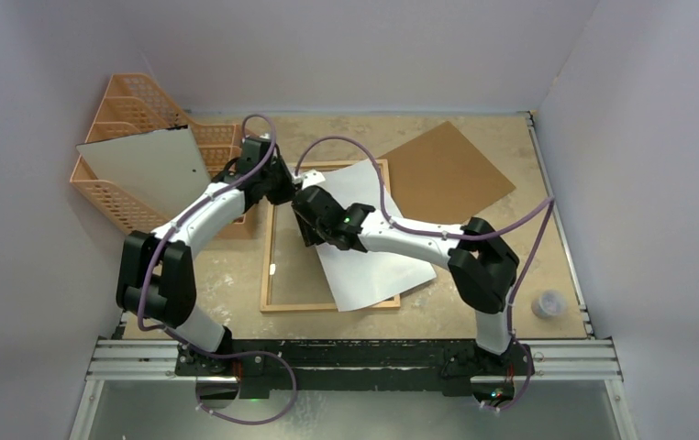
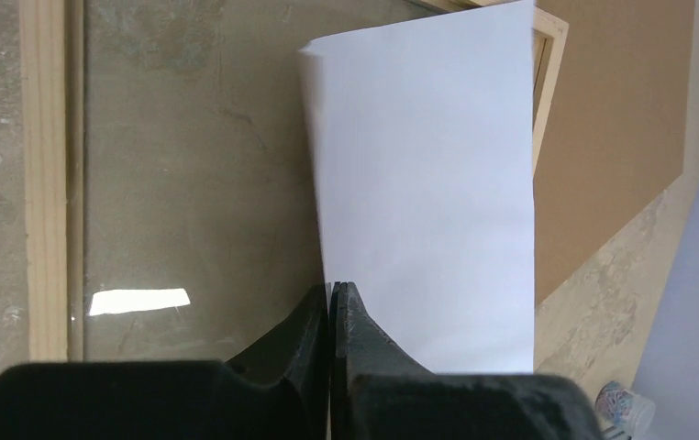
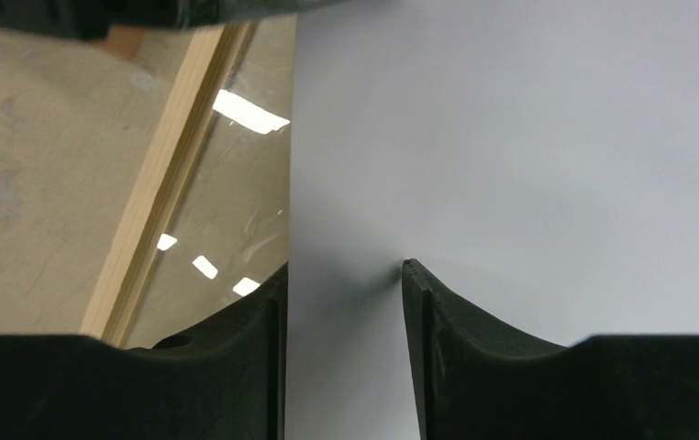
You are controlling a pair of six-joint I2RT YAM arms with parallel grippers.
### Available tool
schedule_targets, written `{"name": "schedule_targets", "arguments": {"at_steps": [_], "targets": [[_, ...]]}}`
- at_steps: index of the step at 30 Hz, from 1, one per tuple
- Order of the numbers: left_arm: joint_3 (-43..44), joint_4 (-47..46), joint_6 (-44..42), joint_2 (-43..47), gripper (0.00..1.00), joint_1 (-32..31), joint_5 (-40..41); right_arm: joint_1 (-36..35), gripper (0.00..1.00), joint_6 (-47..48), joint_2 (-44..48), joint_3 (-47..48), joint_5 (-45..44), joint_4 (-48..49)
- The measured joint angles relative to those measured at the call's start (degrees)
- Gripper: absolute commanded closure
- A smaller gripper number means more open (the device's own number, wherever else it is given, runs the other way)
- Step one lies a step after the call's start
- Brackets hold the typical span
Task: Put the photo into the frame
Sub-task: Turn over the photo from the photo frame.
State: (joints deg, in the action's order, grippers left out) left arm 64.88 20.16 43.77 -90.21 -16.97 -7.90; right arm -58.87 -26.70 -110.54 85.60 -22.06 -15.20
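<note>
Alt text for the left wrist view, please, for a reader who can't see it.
The left gripper is pinched shut on the left edge of the photo, white back up, which stretches away over the clear pane of the frame. Light-wood edging shows at left, and a brown hardboard panel lies beyond the frame's right corner.

Soft even overhead light, white glare patches on the pane of the frame [image 3: 250,112], faint shadows, sharp focus

top external: high behind the arm bases, tilted down, far, whole worktop [image 1: 502,137] | left wrist: close, down past left gripper [image 2: 331,291] | right wrist: closer, past right gripper [image 3: 344,270] | shared: photo [image 2: 428,183] white back, frame [image 2: 48,183] rail
</note>
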Motion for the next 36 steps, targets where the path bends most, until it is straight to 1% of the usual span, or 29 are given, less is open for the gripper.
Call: {"name": "schedule_targets", "arguments": {"at_steps": [4, 6, 11, 13, 16, 18, 21, 26, 30, 34, 36], "targets": [[0.0, 0.1, -2.6, 0.0, 1.00, 0.4, 0.0, 0.0, 0.28, 1.2, 4.7, -5.2, 5.7, 3.5], [0.0, 0.1, -4.6, 0.1, 1.00, 0.5, -0.1, 0.1, 0.24, 2.1, 9.5, -9.0, 8.9, 6.0], [0.0, 0.0, -10.7, 1.5, 1.00, 0.9, -2.1, 2.2, 0.23, 2.2, 21.4, -16.2, 16.2, 13.6], [0.0, -0.5, -12.9, 2.8, 1.00, 0.9, -3.9, 5.0, 0.23, 1.4, 25.6, -19.1, 18.5, 17.0], [0.0, -2.7, -15.8, 5.7, 1.00, 0.9, -7.8, 12.7, 0.23, -1.1, 30.9, -24.6, 20.7, 22.2], [-0.1, -4.4, -17.2, 7.7, 1.00, 0.9, -10.3, 17.6, 0.22, -2.7, 32.8, -27.8, 21.3, 24.2], [-0.6, -7.4, -19.1, 11.0, 1.00, 0.9, -14.3, 24.3, 0.17, -4.9, 34.6, -32.8, 21.0, 26.2], [-1.4, -10.5, -21.0, 14.3, 1.00, 0.9, -20.3, 28.0, 0.14, -6.2, 35.6, -37.4, 19.4, 27.7], [-2.4, -11.0, -22.9, 16.3, 1.00, 0.9, -24.4, 31.1, 0.16, -5.9, 37.2, -41.5, 18.9, 32.3], [-3.7, -11.4, -25.2, 19.1, 1.00, 0.9, -27.9, 37.2, 0.16, -3.8, 39.9, -49.3, 23.8, 41.0], [-3.8, -11.9, -25.9, 20.2, 1.00, 0.9, -29.7, 39.5, 0.16, -2.5, 40.2, -51.6, 26.3, 44.1]]}}
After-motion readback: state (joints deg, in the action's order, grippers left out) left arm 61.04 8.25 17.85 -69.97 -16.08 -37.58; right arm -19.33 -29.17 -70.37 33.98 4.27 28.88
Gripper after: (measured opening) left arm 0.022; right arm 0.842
